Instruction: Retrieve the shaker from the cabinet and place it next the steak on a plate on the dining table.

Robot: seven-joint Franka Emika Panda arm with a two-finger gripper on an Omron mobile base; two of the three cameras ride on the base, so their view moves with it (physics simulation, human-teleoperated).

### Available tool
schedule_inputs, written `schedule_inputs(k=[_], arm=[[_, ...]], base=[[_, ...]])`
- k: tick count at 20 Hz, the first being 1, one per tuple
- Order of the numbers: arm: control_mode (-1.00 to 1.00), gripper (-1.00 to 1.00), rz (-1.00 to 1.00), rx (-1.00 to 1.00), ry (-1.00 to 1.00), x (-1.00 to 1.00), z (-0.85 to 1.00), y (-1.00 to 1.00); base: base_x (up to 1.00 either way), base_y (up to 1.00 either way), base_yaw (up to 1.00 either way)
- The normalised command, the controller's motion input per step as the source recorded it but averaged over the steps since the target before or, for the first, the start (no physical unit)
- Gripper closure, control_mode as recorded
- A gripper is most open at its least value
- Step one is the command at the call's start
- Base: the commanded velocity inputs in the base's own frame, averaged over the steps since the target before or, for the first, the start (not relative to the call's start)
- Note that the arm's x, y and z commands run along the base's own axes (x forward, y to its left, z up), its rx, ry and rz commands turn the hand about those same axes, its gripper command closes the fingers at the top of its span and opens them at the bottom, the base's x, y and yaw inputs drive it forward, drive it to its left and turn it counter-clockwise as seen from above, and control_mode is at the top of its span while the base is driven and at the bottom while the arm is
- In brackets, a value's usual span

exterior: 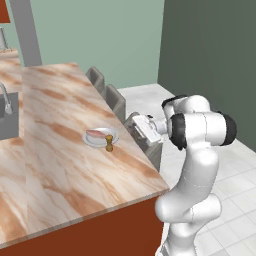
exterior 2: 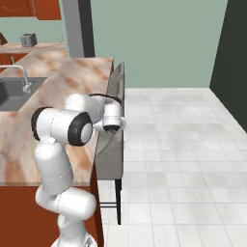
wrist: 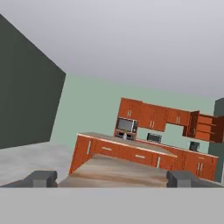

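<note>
In the middle of the left base view, the shaker [exterior: 109,142] is standing upright on the dining table [exterior: 60,165], touching or just beside the near rim of the plate [exterior: 92,142], with the steak [exterior: 98,133] lying across that plate. That placement is fitting the task: the shaker is sitting next to the meat, close enough to read as a set pairing, so the delivery is looking done, as far as these views allow a judgement. The gripper [exterior: 141,126] is sitting right of centre in that view, off the table's edge and apart from the shaker, above the grey chairs [exterior: 115,100] lined up along the table's side, probably because the arm is clearing the tabletop after letting go. In the hand view the two fingertips [wrist: 40,178] are showing at the bottom left and bottom right, wide apart with nothing between them, so the tool is standing spread and empty. That same view is looking across the table toward the far kitchen, where the cabinet [wrist: 204,127] is hanging at the right edge with its door swung out, which suits a cupboard that something has been taken from. No brand, label or readable writing is showing on the shaker, the plate or anything else.
</note>
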Motion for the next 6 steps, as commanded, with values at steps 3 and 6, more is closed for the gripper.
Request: schedule_inputs(k=[3, 6], arm=[[-1.00, -1.00, 0.19, -0.01, -0.18, -1.00, 1.00, 0.03], [-1.00, -1.00, 0.21, -0.02, -0.19, -1.00, 1.00, 0.03]], base=[[0.00, 0.00, 0.00], [0.00, 0.00, 0.00]])
